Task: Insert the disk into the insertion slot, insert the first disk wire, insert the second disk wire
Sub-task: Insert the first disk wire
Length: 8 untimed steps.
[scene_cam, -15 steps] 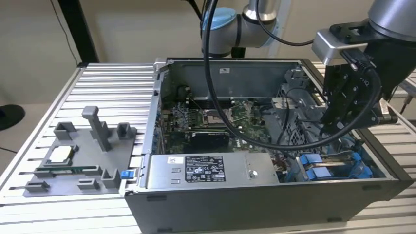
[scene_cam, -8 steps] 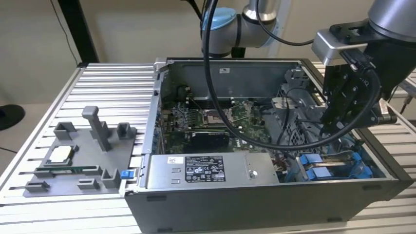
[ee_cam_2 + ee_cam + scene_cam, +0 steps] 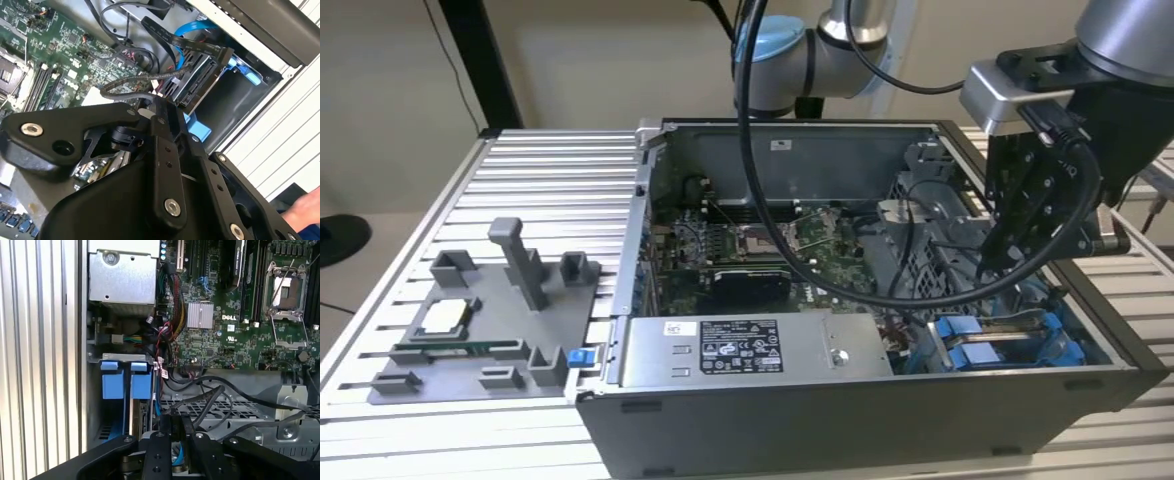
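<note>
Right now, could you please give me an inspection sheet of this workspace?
Surface: slatted table bearing an open case.
Job's things: disk in its blue frame, in the case's bay; black connector at its end, seating unclear.
Clutter: grey tray of parts on the exterior view's left.
Gripper: gripper down inside the case, over the bay.
Cables: black cables hang from the arm; blue cable beside the disk.
Surroundings: dark post; possibly a hand in the second wrist view.
</note>
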{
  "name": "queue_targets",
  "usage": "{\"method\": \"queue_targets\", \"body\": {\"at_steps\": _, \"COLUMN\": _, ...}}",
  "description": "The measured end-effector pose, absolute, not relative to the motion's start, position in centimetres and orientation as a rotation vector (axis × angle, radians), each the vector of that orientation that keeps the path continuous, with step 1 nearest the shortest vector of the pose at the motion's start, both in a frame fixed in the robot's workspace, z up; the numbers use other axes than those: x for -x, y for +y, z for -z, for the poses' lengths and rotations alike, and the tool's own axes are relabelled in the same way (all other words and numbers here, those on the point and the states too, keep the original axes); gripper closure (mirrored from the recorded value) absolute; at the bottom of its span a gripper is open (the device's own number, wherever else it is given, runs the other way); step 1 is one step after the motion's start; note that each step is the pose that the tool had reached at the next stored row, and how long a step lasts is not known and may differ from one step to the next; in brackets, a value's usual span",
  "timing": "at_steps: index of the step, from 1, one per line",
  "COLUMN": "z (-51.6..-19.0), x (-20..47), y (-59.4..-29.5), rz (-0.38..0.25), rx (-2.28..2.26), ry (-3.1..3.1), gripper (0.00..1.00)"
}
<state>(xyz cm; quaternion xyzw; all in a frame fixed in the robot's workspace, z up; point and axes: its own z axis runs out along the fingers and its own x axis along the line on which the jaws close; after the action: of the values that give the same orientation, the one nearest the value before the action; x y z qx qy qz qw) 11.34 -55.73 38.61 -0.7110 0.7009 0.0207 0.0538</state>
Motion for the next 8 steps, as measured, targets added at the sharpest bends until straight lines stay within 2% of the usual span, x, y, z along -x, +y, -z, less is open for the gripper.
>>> {"method": "queue_targets", "body": {"at_steps": 8, "z": -38.48, "x": -11.58, "y": -55.73, "rz": -0.048, "rx": 2.168, "ry": 2.137, "gripper": 1.0}}
